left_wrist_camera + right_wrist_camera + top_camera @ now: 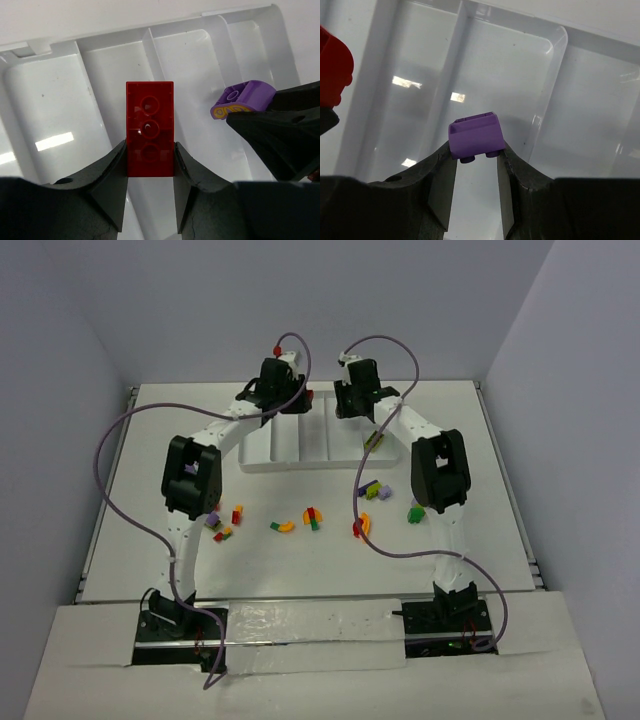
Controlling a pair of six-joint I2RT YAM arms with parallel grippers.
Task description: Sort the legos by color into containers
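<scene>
Left wrist view: the left gripper (149, 156) pinches a glossy red brick (149, 120) by its long sides. The brick is a flat rectangle, its long axis pointing straight away from the fingers and its round sockets facing the camera. The right gripper (476, 156) clamps a smooth, wedge-shaped purple brick (474, 134), studs toward the fingers. Both hang over the shiny white plastic tray (462, 30). Other bricks (313, 517) lie scattered on the table (150, 440).

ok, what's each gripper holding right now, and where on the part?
Left gripper pinches a red lego by its two long sides, near one end. Right gripper pinches a purple lego by two opposite side faces.
</scene>
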